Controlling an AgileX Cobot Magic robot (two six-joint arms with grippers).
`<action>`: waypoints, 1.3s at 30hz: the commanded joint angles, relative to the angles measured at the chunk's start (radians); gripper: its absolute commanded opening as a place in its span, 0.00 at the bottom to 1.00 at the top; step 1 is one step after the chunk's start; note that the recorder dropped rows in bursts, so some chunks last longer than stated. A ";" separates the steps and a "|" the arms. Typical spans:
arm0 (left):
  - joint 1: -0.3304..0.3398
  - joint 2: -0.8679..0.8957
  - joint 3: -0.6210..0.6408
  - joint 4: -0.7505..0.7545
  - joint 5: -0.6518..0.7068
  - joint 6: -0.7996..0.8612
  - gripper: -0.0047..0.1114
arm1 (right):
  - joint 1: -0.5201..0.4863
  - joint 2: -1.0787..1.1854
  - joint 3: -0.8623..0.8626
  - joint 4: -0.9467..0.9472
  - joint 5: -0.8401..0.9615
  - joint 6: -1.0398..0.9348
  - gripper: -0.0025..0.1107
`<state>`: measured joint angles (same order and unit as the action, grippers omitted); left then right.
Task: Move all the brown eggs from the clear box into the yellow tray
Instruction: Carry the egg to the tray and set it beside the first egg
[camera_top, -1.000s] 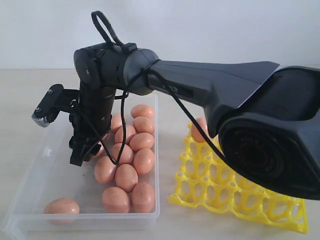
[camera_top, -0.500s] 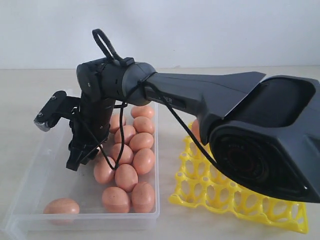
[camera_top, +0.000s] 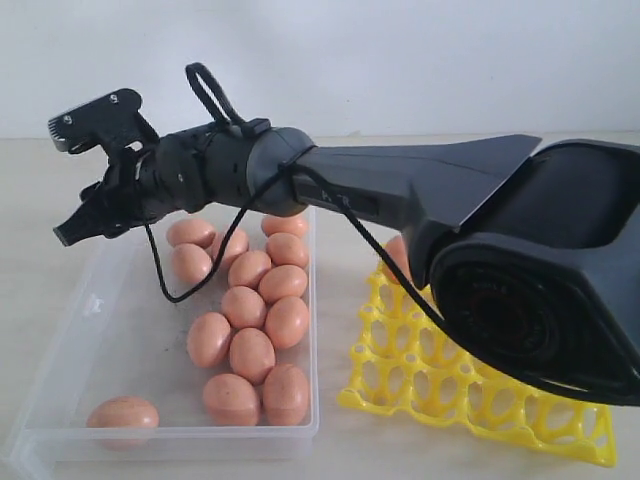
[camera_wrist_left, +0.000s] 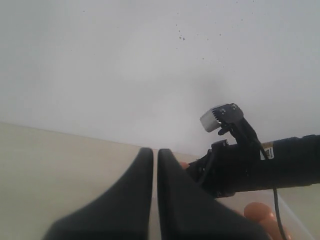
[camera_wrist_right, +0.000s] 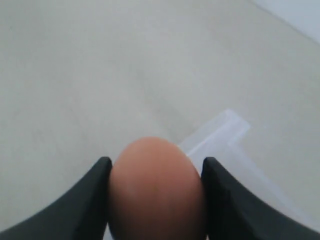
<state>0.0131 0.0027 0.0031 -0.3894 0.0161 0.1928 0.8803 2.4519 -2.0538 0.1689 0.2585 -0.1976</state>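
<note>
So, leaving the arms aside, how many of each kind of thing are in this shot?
brown eggs: 16 (14 in box, 1 in tray, 1 between the right fingers)
clear box: 1
yellow tray: 1
Total: 18

No readable word, brand, number or sign in any view. Only two marks, both too blurred to make out: faint pale lettering on a small dark inset plate (camera_top: 345, 196) set into the long black plastic arm link (camera_top: 420, 185), seen in the exterior view, not legible; and a small pale sticker (camera_wrist_left: 268, 150) on the black cylindrical arm segment (camera_wrist_left: 295, 162), seen in the left wrist view, too small and soft to read
</note>
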 joint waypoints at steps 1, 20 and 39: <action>0.001 -0.003 -0.003 -0.011 -0.016 -0.007 0.07 | 0.020 -0.063 0.136 0.005 -0.294 0.013 0.02; 0.001 -0.003 -0.003 -0.011 -0.016 -0.007 0.07 | 0.037 -0.610 1.425 0.142 -1.480 0.169 0.02; 0.001 -0.003 -0.003 -0.011 -0.016 -0.007 0.07 | -0.692 -0.678 1.574 -0.802 -1.066 0.870 0.02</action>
<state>0.0131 0.0027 0.0031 -0.3894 0.0161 0.1928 0.2217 1.7407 -0.4692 -0.6056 -0.8141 0.6928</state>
